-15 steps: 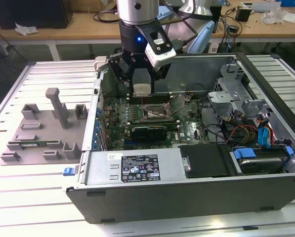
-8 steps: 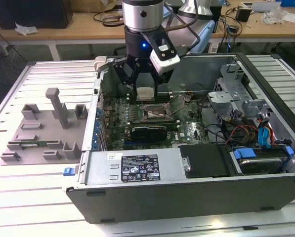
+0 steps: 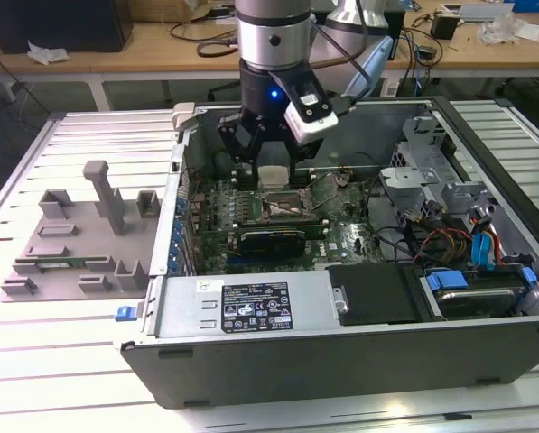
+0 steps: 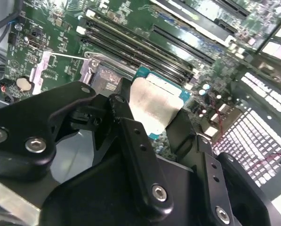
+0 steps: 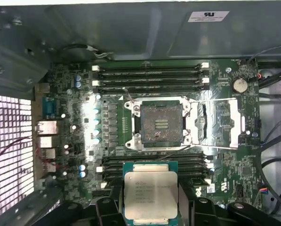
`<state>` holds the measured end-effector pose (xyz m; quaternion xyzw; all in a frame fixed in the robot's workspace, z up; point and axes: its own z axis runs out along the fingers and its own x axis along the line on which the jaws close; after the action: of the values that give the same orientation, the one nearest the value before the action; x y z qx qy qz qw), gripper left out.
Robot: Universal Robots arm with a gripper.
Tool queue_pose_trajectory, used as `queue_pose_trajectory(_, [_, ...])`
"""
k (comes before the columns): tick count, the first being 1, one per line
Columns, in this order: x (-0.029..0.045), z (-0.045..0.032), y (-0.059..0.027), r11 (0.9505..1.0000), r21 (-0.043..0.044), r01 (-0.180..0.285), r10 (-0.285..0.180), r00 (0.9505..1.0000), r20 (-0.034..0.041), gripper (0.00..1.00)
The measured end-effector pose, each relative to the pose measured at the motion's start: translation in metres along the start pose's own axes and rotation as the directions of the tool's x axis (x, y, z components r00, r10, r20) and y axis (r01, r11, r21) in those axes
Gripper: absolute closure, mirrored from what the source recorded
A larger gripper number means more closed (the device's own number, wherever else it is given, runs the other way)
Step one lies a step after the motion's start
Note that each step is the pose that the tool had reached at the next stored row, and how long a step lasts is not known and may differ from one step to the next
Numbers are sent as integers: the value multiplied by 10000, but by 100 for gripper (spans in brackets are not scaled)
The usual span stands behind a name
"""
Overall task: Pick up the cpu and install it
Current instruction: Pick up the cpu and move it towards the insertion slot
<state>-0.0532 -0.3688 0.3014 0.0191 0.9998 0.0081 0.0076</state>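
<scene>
No wording can be made out; faint rows of engraved print cross the silver lid of the cpu (image 5: pixel 150 193) in the first wrist view; a white sticker (image 5: pixel 208 16) with a dark mark sits on the case wall (image 5: pixel 131 28); in the exterior view a black label (image 3: pixel 255 308) with small white symbols lies on a grey metal cover (image 3: pixel 174 316), with a small white tag (image 3: pixel 206 287) at its corner.

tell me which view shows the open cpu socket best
The first wrist view: the socket lies face-on, nothing covering it. The exterior view shows it at a slant near the held cpu. In the second wrist view the jaws and cpu hide most of it.
</scene>
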Motion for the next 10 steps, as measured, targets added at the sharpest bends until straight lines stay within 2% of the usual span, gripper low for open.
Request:
queue_pose_trajectory(5, [-145,80,61,10000,0,1,-1,10000,-27,45])
queue_pose_trajectory(10, [-185,135,115,9998,-3,197,-197,9998,-29,45])
